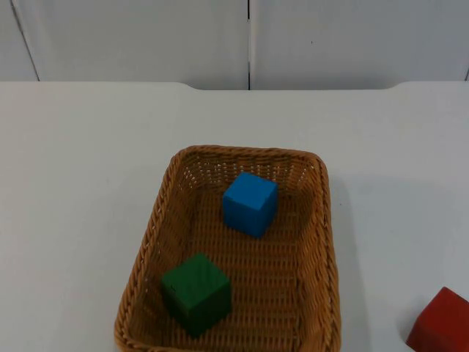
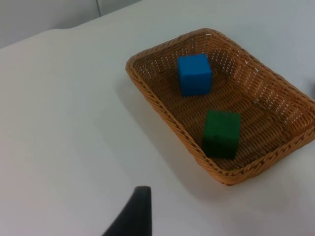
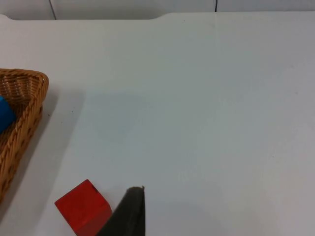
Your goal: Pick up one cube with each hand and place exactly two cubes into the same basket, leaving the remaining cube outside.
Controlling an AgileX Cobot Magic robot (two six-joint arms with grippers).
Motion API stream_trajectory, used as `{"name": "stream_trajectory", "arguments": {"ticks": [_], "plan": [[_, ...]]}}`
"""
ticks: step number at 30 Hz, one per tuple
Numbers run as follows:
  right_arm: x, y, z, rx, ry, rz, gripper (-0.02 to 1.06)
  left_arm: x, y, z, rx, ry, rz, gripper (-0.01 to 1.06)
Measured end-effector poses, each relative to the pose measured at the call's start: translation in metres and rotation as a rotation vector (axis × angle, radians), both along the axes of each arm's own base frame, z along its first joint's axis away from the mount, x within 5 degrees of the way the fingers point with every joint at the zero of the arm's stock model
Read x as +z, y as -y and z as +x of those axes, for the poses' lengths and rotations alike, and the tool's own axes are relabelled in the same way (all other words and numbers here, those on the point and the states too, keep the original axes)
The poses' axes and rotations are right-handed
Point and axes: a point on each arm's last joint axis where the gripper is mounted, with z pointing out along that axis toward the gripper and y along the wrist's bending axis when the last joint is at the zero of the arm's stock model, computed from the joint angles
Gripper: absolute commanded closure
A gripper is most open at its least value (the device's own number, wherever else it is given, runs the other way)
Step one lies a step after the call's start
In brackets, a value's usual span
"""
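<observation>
Green cube sits nearest me in the wicker basket, blue cube behind it: two in, job looks done. Red cube stays outside on the table, as required. Both arms wait; I cannot tell either gripper's state.

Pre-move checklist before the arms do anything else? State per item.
1. Two cubes in the basket: ok. The blue cube and the green cube both sit on its floor, apart from each other.
2. Third cube outside: ok. The red cube rests on the table to the right of the basket, not touching it.
3. Basket upright and flat on the table: ok.
4. Left gripper clear of the basket: ok. A left fingertip stands over bare table beside it.
5. Right gripper clear of the red cube: cannot tell. A right fingertip stands well above the table.
6. Gripper fingers empty: ok.
</observation>
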Motion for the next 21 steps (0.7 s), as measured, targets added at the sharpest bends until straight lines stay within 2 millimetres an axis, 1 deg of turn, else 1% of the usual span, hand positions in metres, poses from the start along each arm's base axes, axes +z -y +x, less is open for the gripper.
{"name": "stream_trajectory", "arguments": {"ticks": [15, 21], "plan": [[0.0, 0.0, 0.0, 0.0, 0.0, 0.0, -0.01, 0.0, 0.0, 0.0, 0.002, 0.0, 0.0, 0.0], [0.0, 0.0, 0.0, 0.0, 0.0, 0.0, -0.01, 0.0, 0.0004, -0.0002, 0.077, 0.0, 0.0, 0.0]]}}
